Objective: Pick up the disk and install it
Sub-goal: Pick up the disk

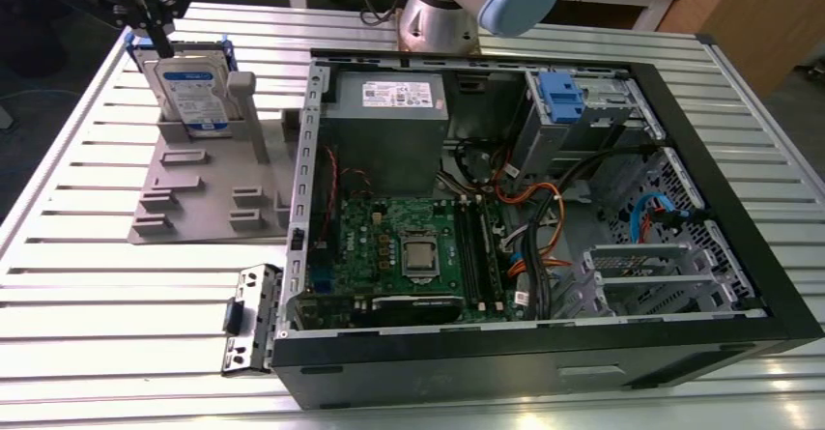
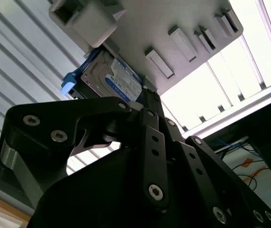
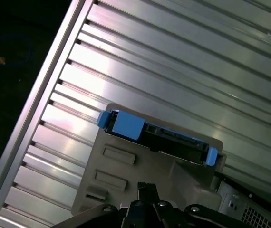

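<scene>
The disk (image 1: 191, 92) stands on edge in a slot of the grey holder (image 1: 213, 184) on the tabletop (image 1: 116, 295), beside the open computer case (image 1: 542, 343). The hand (image 1: 161, 43) hangs just above its top edge, seemingly clenched on nothing.

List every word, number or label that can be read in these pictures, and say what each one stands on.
No text here can be quoted; each is too small or blurred.
White-and-blue label on the disk, standing upright in the grey holder: print unreadable in the exterior and second wrist views.
White sticker on the power supply: lines of print, unreadable.
Motherboard: markings unreadable.
</scene>
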You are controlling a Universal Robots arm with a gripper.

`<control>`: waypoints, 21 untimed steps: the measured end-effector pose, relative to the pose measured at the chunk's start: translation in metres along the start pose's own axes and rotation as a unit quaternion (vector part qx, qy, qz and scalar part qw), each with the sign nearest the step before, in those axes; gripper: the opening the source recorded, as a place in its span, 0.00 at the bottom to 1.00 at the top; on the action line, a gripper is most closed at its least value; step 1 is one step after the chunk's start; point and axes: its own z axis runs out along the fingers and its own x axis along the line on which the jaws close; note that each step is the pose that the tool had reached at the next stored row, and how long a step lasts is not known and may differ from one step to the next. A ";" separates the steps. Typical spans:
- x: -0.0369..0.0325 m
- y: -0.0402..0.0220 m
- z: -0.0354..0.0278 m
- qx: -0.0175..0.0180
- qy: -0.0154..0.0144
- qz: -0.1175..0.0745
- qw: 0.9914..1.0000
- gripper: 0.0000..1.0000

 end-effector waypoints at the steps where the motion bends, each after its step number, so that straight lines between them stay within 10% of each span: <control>1: 0.0000 0.0000 0.0000 0.000 0.000 -0.003 1.000 0.10; 21: 0.0000 0.0000 0.0000 -0.001 0.001 -0.051 0.999 0.10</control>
